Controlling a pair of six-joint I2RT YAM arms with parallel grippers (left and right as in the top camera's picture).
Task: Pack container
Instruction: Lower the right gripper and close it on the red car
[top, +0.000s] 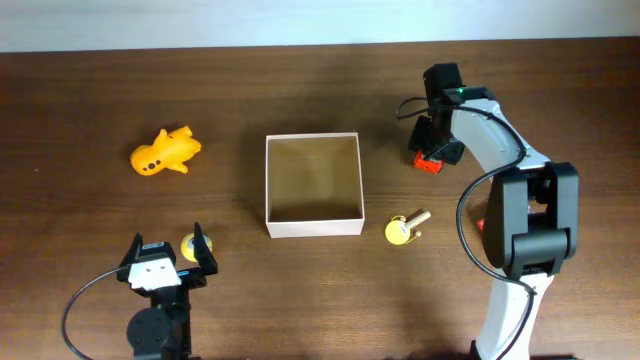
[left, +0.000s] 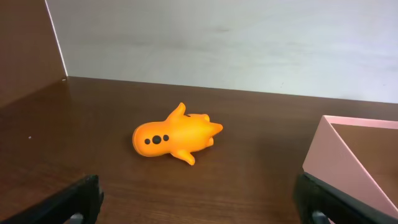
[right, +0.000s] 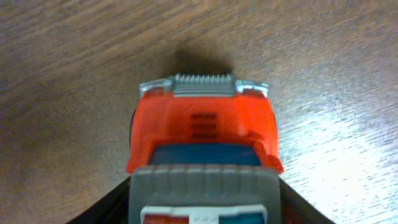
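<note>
Right gripper sits around a small red plastic toy truck; I cannot tell if it squeezes. Left gripper is wide open. Square white cardboard container sits in the middle of the dark wooden counter, open side up, edges straight with it.

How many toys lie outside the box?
At least 5: orange toy far left; yellow piece by left gripper; yellow peg toy right of container; red truck at right gripper; red object partly hidden by right arm. More may be hidden.

The right wrist view crops the red truck below, and the left wrist view the container.
</note>
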